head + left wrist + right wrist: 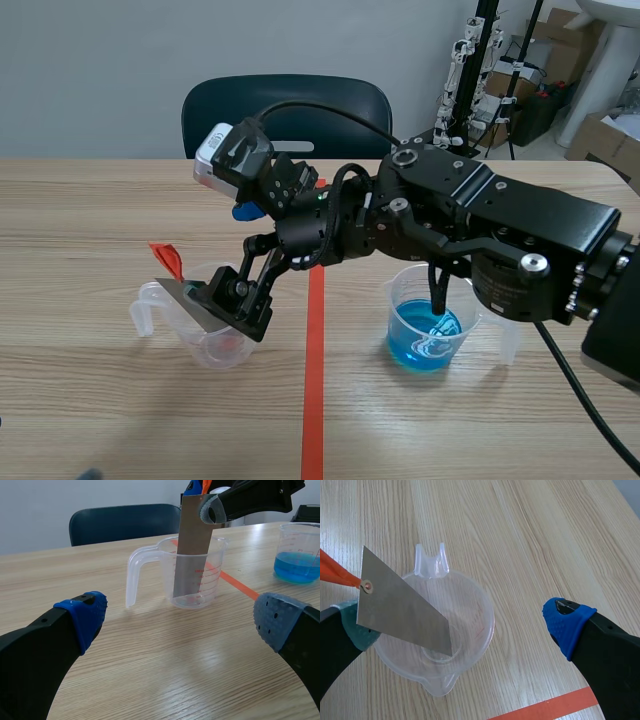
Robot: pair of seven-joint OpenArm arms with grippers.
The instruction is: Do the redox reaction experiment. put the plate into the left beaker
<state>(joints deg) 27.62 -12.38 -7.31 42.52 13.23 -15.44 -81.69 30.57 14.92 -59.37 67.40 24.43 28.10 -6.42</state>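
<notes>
A grey metal plate (186, 297) (192, 540) (402, 612) with an orange tag (335, 571) stands tilted inside the clear left beaker (215, 345) (135, 575) (481, 611), its lower edge on the bottom. My right gripper (238, 302) (465, 625) is over the beaker and open. One of its pads (362, 627) touches the plate's upper part, and the other finger is far off on the opposite side. My left gripper (182, 622) is open low over the table, short of the beaker, with nothing between its fingers.
A second beaker (430, 330) (300, 555) with blue liquid stands right of the orange tape line (314, 390), under the right arm. A dark chair (285, 110) is behind the table's far edge.
</notes>
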